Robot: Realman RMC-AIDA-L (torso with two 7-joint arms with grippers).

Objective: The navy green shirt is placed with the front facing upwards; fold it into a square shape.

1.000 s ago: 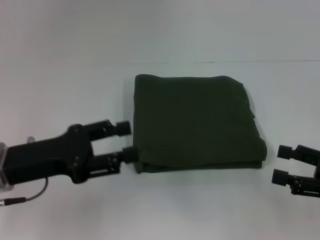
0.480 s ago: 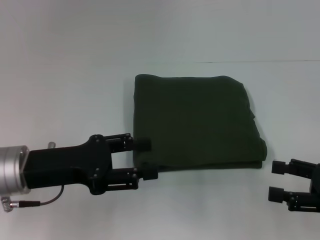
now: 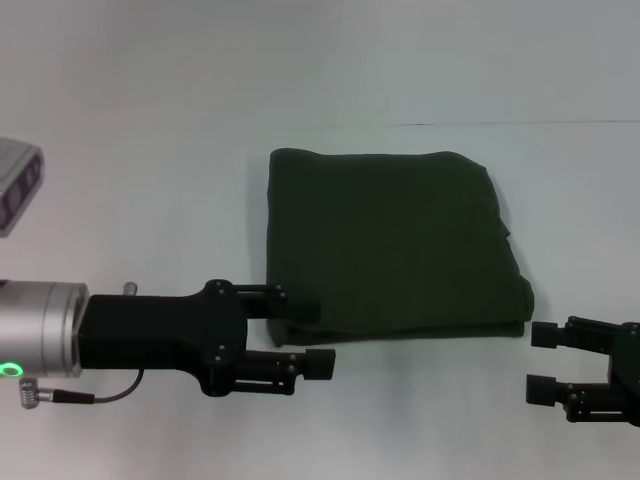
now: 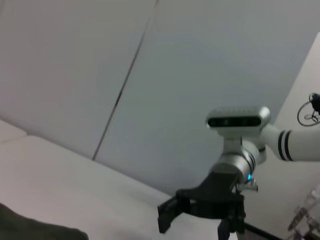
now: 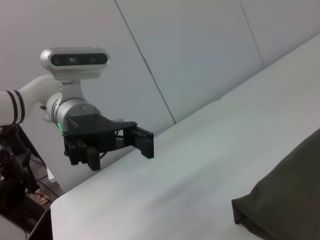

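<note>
Head view: folded shirt (image 3: 390, 245) is flanked by left gripper (image 3: 312, 337), fingers spread, and right gripper (image 3: 543, 362), also spread

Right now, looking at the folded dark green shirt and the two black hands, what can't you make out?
- Dark olive-green folded cotton shirt: lettering and neck label hidden inside the folds, head view.
- Black left hand: contact with the shirt's near-left corner unclear, since its upper finger overlaps the cloth.
- Black right hand: wrist cut off by the frame edge.

Shirt (image 3: 390, 250) dark olive green (plain); table (image 3: 150, 150) white; end effectors black.
</note>
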